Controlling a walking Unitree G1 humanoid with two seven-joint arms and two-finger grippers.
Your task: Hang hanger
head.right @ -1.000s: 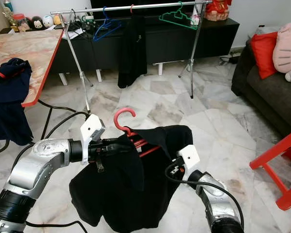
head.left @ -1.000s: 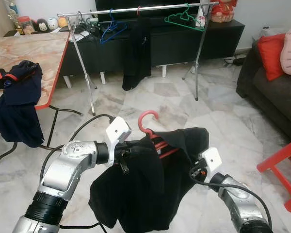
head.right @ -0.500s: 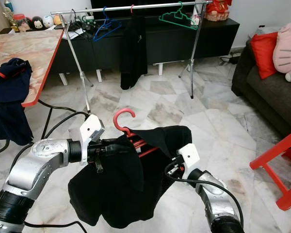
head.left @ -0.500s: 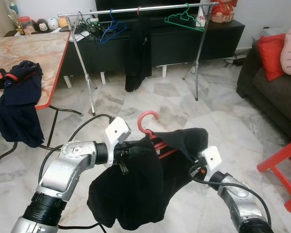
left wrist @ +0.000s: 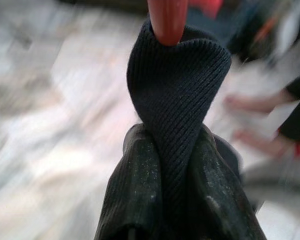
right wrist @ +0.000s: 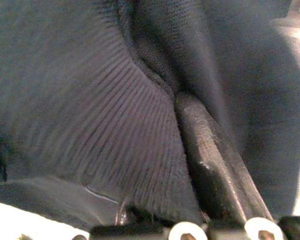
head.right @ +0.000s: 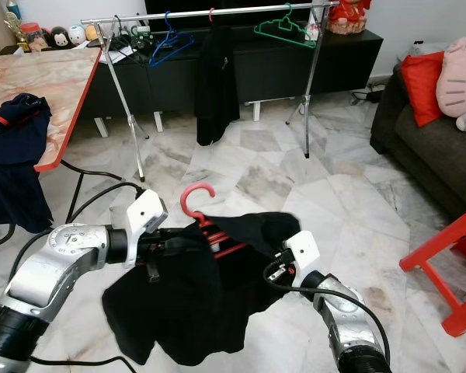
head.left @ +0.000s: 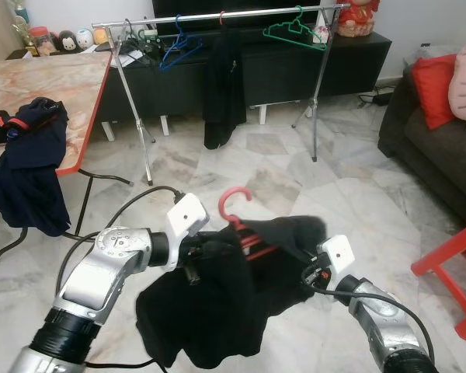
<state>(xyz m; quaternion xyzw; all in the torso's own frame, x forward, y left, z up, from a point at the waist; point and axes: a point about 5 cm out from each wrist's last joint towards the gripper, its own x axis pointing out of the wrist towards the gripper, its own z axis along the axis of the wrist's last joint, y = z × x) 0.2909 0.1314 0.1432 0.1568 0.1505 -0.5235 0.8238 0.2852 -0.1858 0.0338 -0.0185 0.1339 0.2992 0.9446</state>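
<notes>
Over marble floor (head.left: 349,194), left hand (head.left: 217,250) pinches garment (head.left: 210,311) below red hanger (head.left: 237,217); right hand (head.left: 307,268) grips its hem.

Close-up along the left gripper (left wrist: 174,165), whose two black fingers (left wrist: 132,185) rise from the lower edge, scuffed and dusty. They are pinched together on a fold of dark ribbed knit fabric (left wrist: 180,85), which stands up between them as a rounded loop. At the top of the loop, the red plastic end of a hanger (left wrist: 167,17) pokes down into the fabric, touching it. Behind, everything is blurred: a pale marbled floor (left wrist: 55,125) with grey and warm patches, and on one side some dark shapes with red and orange smears that cannot be made out.
</notes>
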